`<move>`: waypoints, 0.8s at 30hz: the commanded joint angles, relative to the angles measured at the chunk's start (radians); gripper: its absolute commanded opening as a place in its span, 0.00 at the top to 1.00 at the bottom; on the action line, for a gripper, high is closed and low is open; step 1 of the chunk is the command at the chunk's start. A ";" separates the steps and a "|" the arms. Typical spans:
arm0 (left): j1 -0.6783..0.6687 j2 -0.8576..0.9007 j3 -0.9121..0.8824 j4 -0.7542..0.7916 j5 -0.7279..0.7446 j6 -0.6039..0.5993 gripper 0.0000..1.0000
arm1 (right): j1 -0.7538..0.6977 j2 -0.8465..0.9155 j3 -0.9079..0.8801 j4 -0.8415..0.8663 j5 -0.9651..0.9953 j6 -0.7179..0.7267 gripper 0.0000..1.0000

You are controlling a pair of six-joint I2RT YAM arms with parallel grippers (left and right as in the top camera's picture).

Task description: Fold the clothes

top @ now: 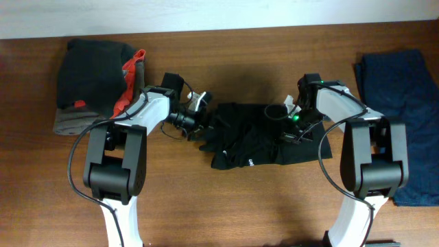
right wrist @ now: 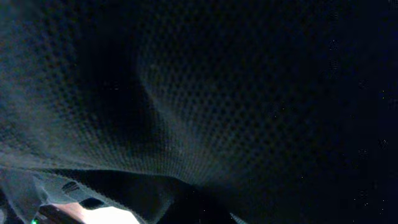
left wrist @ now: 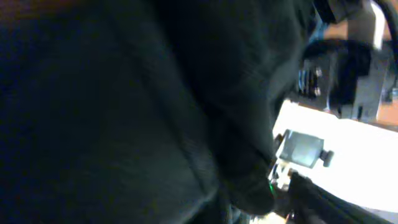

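Observation:
The black shirt (top: 247, 144) lies bunched in the middle of the wooden table, between my two arms. My left gripper (top: 203, 125) is at the shirt's left edge and my right gripper (top: 287, 123) is at its upper right part. Black fabric fills the left wrist view (left wrist: 124, 112) and the right wrist view (right wrist: 217, 93) and hides both pairs of fingers. The right gripper appears shut on the cloth; the left is open. A small white logo text (top: 252, 163) shows near the shirt's front edge.
A pile of dark clothes (top: 92, 68) with a red piece (top: 130, 86) sits at the back left. A dark blue garment (top: 405, 103) lies along the right edge. The right arm (left wrist: 348, 68) shows beyond the fabric in the left wrist view.

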 commanded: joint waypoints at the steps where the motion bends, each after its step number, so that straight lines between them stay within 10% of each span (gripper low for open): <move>1: -0.014 0.024 -0.008 0.061 -0.069 -0.134 0.19 | -0.001 0.031 -0.003 -0.004 0.002 0.008 0.96; 9: -0.092 0.024 -0.008 0.164 -0.107 -0.225 0.55 | -0.001 0.031 -0.003 -0.004 0.002 0.008 0.96; 14: -0.085 0.024 -0.007 0.158 -0.121 -0.225 0.99 | -0.001 0.031 -0.003 -0.005 0.003 0.008 0.96; 24: 0.095 -0.025 -0.004 -0.037 -0.122 -0.153 0.99 | -0.054 -0.019 0.021 -0.076 0.018 0.027 0.96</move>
